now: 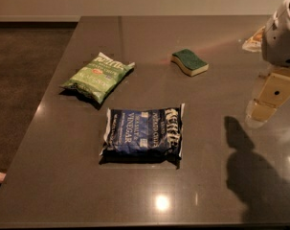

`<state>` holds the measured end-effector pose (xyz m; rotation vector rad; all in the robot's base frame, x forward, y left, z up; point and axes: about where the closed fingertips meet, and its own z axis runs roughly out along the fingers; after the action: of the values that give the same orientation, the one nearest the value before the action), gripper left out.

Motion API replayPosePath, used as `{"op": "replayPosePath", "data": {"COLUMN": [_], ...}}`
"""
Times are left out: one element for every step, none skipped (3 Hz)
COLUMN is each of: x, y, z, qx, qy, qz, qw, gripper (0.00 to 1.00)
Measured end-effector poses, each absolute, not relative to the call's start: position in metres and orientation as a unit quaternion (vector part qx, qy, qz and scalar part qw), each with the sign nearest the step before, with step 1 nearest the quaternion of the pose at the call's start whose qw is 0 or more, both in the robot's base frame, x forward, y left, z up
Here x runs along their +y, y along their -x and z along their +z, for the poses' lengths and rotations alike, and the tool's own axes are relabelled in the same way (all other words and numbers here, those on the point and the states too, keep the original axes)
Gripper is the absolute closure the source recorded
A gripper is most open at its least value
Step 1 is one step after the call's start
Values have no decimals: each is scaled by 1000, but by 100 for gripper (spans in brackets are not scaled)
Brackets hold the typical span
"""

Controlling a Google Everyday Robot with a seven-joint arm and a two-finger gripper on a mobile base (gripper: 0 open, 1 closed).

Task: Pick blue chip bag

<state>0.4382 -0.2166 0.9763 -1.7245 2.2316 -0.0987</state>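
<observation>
The blue chip bag [143, 133] lies flat near the middle of the tabletop [58, 176], long side running left to right, with white crimped ends at either side. The claw [269, 99] hangs at the right edge of the view, above the tabletop and well apart from the bag; it is spread. We judge the step in hand to be the approach. We bring the claw over the middle of the bag, turn it to close across the short side, and confirm that it is spread before descent. We keep clear of the green chip bag [97, 76], near the target's upper-left corner, and of the sponge [189, 62] farther back. We descend low enough to gather the crinkly film, since a flat bag offers little to grip.
</observation>
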Motion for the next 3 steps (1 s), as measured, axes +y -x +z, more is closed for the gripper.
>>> {"op": "replayPosePath", "data": {"x": [-217, -190, -153], "y": [-438, -440, -440], "z": [976, 968, 955], "qx": [781, 757, 731], "qy": [603, 629, 654], "qz": [-35, -7, 33], "qw": [159, 175, 191], "gripper": [0, 0, 0]}}
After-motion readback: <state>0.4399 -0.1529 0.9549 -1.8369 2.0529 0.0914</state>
